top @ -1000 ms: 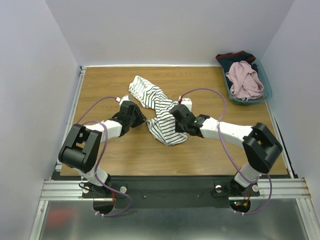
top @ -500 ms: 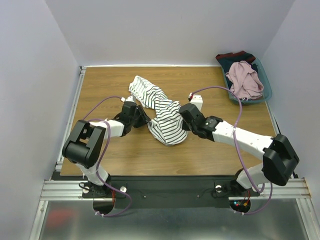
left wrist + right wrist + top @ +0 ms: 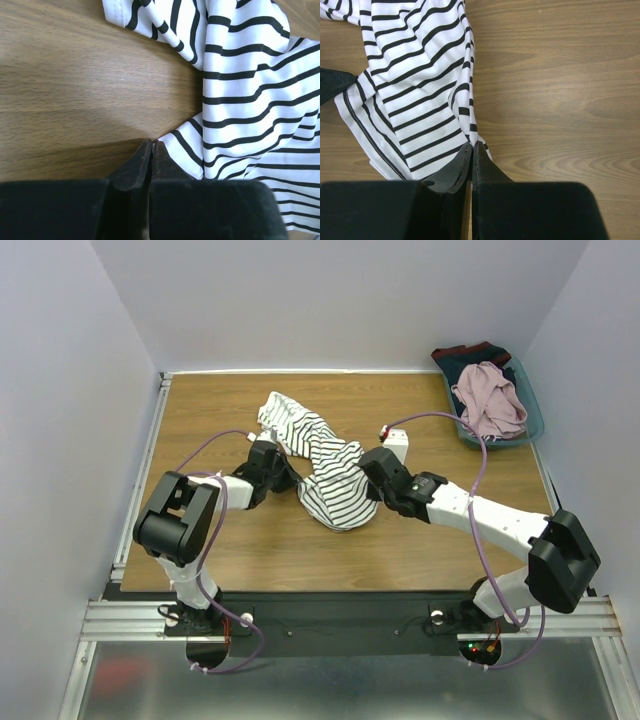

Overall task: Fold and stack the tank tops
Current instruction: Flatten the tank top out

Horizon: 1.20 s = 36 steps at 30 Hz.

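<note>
A: Where is the striped tank top (image 3: 325, 468)?

B: It lies crumpled near the middle of the wooden surface (image 3: 210, 410). It forms a long rumpled band between the two arms, running from the far left toward the near side.

A: And the left gripper (image 3: 151, 145)?

B: Its fingers are pressed together, low over the wood. A pointed corner of the striped cloth is pinched at their tips, on the garment's left edge.

A: The right gripper (image 3: 472, 146)?

B: Its fingers are also together, nipping the hem on the cloth's right edge. In the right wrist view the rest of the fabric fans away to the left.

A: What about the other top?

B: The pink tank top (image 3: 488, 400) sits bunched in a teal bin (image 3: 500, 443) at the far right corner, well apart from both arms. Dark clothing (image 3: 468, 352) drapes over the bin's far rim behind it.

A: Is anything folded or stacked?

B: No. The striped one is wrinkled and twisted, and the pink one is a loose heap.
</note>
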Available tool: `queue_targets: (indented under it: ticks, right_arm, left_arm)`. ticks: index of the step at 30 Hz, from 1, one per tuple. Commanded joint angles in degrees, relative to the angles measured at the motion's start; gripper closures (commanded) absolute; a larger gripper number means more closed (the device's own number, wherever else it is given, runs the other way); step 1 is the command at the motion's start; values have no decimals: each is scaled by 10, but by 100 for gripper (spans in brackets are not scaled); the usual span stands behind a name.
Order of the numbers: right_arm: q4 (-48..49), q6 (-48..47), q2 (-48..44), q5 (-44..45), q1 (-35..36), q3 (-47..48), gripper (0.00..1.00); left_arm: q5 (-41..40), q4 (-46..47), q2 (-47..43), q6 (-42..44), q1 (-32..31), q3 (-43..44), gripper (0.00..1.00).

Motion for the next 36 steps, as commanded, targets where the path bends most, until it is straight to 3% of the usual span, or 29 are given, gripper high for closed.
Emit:
queue_targets:
  ticks: [1,6,9,14,19,26,30,36]
  right_arm:
    - [1,3,-28,15,-17,5,100]
    - [1,-7,-56,-29,-76,31,100]
    - [1,-16,-83,-68,-121,58,100]
    - [1,-31,-111,-94,-164,171,100]
    - [0,-45,-113,-84,-168,322,100]
    - [1,-55,-121,-99,-168,464,100]
    - [1,-56,-130,-124,-168,522,100]
    - [2,-51,-138,-140,-168,526,100]
  left_arm:
    - [-9,-49,-14,12,-3,5,100]
    - [-41,-121,-91,22,4,29,100]
    - [-74,-193,-184,32,28,66,100]
    - [-119,-312,-340,54,93,200,100]
    - [-141,-400,-360,77,101,431,100]
    - [-123,-456,-348,69,101,643,100]
    - [-107,-458,-360,56,101,674,100]
    - [-105,-433,-374,37,101,639,100]
